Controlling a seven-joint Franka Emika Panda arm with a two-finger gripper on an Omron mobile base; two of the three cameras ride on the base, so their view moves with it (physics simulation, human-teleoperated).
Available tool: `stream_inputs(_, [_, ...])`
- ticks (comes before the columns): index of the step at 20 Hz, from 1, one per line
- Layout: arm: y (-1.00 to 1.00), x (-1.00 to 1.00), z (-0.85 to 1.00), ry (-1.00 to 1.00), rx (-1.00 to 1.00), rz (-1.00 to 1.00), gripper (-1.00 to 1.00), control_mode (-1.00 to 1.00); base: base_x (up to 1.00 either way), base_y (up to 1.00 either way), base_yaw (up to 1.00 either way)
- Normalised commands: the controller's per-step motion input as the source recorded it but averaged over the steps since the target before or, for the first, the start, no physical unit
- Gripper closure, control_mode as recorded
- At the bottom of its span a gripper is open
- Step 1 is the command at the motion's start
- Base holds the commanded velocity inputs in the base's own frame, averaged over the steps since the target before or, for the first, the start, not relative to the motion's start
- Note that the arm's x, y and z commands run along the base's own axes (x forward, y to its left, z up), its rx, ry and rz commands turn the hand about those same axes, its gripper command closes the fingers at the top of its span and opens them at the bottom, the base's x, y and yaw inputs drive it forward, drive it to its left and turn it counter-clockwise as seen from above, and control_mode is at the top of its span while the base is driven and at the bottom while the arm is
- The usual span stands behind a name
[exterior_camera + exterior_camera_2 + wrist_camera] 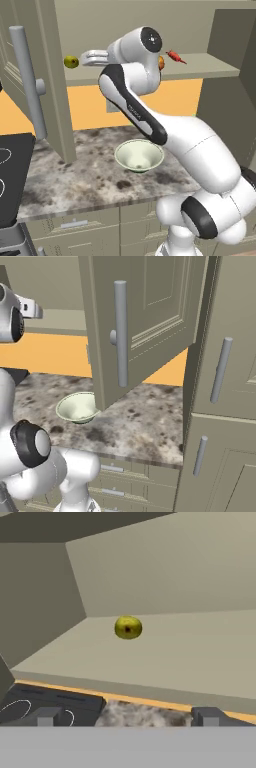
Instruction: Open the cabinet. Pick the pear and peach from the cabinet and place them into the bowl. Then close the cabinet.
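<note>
Fingertips [48, 716] spread wide, holding nothing, aimed at pear [128, 627] at 12 o'clock on cabinet [165, 647] shelf, lined up for grabbing.

One pear [71, 61], one peach [161, 62] (half hidden), one bowl [139, 156].

Red pepper [175, 56] on the shelf; speckled bench [90, 175]; black stove [12, 170] at left; drawers [75, 227] below.
</note>
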Motion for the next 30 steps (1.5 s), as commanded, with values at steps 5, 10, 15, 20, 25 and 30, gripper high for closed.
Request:
stream_inputs(5, [0.28,0.64,-0.03,0.0,-0.02,0.0,-1.0,-1.0,0.0,0.0,0.0])
stream_inputs(10, [0.23,0.71,-0.06,0.12,-0.01,0.0,-1.0,-1.0,0.0,0.0,0.0])
stream_inputs(15, [0.26,0.67,-0.18,0.11,0.0,0.0,-1.0,-1.0,0.0,0.0,0.0])
stream_inputs(20, [0.31,0.63,-0.04,0.02,0.0,0.0,-1.0,-1.0,0.0,0.0,0.0])
stream_inputs(25, [0.13,0.15,-0.12,-0.03,0.0,0.0,-1.0,-1.0,0.0,0.0,0.0])
stream_inputs(30, [0.09,0.26,-0.26,-0.07,0.0,0.0,-1.0,-1.0,0.0,0.0,0.0])
